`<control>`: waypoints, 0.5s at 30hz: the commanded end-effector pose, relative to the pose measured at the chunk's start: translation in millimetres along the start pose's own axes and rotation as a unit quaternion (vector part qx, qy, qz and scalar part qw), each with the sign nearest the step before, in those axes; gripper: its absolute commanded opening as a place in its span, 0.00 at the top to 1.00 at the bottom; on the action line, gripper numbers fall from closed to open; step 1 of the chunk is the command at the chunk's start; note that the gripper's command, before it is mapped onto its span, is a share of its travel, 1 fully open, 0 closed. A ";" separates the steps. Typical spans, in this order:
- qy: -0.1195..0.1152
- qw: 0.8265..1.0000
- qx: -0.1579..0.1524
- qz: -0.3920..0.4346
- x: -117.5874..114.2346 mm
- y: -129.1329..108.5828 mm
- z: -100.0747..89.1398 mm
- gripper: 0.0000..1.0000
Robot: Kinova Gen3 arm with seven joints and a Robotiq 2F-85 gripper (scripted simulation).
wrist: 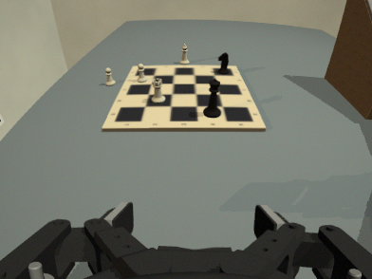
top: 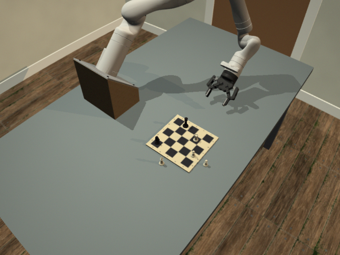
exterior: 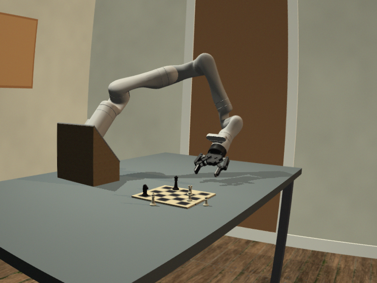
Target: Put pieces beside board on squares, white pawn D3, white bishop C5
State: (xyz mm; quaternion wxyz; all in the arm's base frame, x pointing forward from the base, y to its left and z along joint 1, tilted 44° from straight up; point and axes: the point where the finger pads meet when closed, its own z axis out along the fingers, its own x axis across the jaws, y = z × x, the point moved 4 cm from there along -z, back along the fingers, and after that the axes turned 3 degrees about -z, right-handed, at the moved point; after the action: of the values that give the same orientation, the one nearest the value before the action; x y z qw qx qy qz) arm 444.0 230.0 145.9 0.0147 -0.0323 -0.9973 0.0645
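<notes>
A small chessboard [top: 181, 142] lies flat on the grey table; it also shows in the side view [exterior: 173, 195] and the wrist view [wrist: 184, 98]. The white bishop [top: 161, 160] [exterior: 152, 200] [wrist: 184, 54] stands off the board by its near left edge. The white pawn [top: 205, 163] [exterior: 206, 201] [wrist: 110, 77] stands off the board by its near right edge. On the board stand a black queen [top: 185, 122], a black knight [top: 157, 140], a white rook [top: 195, 138] and a white pawn [top: 193, 154]. My gripper [top: 221, 92] hangs open and empty above the table, well beyond the board's far side [exterior: 211, 168].
The arm's brown wedge-shaped base [top: 105, 85] stands on the table to the left of the board. The table's right edge [top: 274, 129] runs close to the board and the gripper.
</notes>
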 end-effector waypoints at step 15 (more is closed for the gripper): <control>-0.001 1.000 0.000 0.000 0.1 -15.2 -12.4 0.00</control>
State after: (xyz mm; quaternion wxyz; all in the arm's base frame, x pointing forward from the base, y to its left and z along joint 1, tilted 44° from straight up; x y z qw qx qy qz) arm 440.7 224.8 151.0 0.0187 -0.0272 -0.9973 0.0652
